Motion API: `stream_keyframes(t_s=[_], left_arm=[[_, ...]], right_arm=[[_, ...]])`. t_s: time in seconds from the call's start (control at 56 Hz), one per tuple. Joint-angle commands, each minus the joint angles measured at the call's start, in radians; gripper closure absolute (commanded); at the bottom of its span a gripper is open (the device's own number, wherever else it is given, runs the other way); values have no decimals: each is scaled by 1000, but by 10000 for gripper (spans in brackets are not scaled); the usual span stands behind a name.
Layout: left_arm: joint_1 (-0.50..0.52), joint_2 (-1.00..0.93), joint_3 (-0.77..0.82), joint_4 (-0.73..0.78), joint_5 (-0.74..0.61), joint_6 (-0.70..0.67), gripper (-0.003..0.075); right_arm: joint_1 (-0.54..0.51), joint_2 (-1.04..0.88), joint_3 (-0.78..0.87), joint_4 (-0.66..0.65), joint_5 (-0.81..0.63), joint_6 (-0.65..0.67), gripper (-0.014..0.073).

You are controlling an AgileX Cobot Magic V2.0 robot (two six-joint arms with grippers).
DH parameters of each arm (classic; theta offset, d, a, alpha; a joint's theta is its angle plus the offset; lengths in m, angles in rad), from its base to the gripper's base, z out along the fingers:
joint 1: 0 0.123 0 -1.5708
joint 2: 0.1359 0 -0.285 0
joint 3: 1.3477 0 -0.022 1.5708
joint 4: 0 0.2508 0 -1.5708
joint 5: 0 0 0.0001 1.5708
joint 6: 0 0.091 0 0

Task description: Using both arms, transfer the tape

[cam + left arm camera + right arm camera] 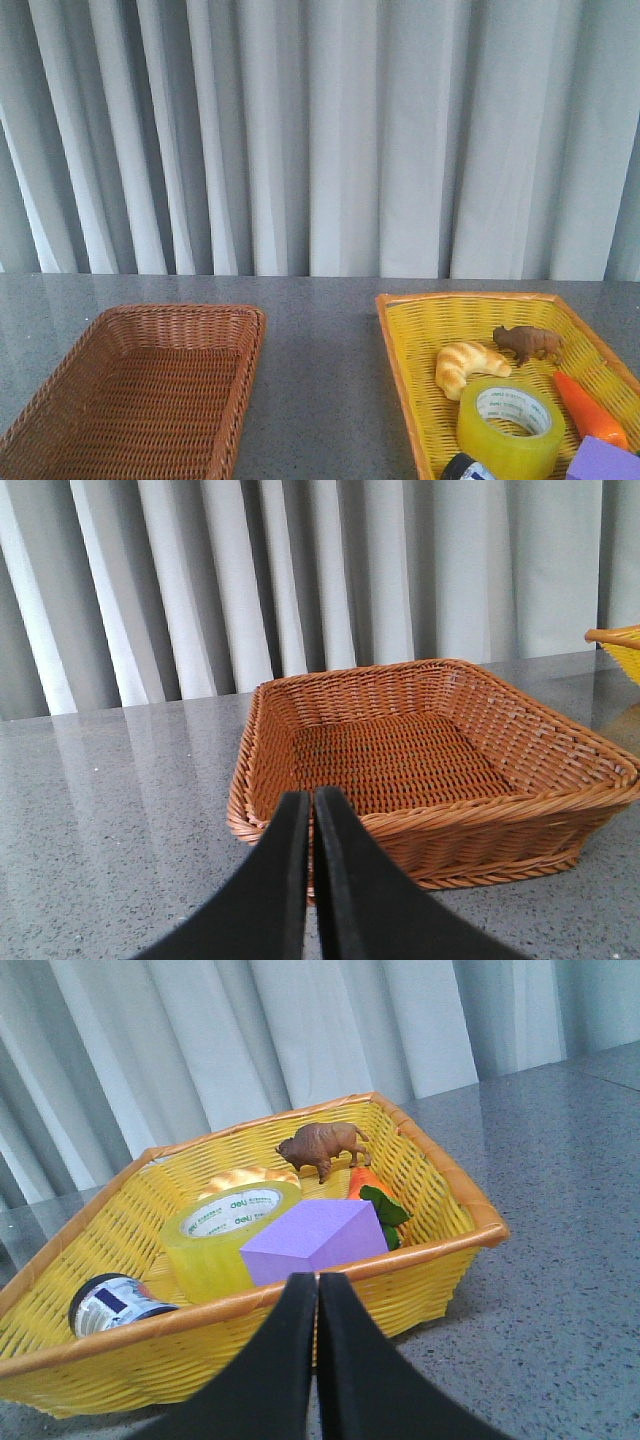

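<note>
On the left of the grey table (320, 350) sits a brown wicker basket (150, 390); the left gripper (310, 810) hangs just before its near rim, fingers pressed together on nothing. On the right, a yellow basket (420, 330) holds a toy croissant (468, 366), a brown bison figure (528, 343), the tape (510, 425) lying flat at the near side, a carrot (590, 408) and a purple block (605, 462). The right gripper (318, 1290) is closed and empty before that basket.
</note>
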Motion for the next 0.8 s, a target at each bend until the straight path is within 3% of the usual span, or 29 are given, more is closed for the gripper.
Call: stream_keyframes(t_s=[0.0, 0.786], left_arm=[[3, -5, -8, -6, -72, -2, 725], [3, -5, -8, -6, -72, -2, 725]], right_arm=[[-6, 11, 3, -3, -80, -8, 598], [-6, 11, 3, 26, -87, -3, 598]])
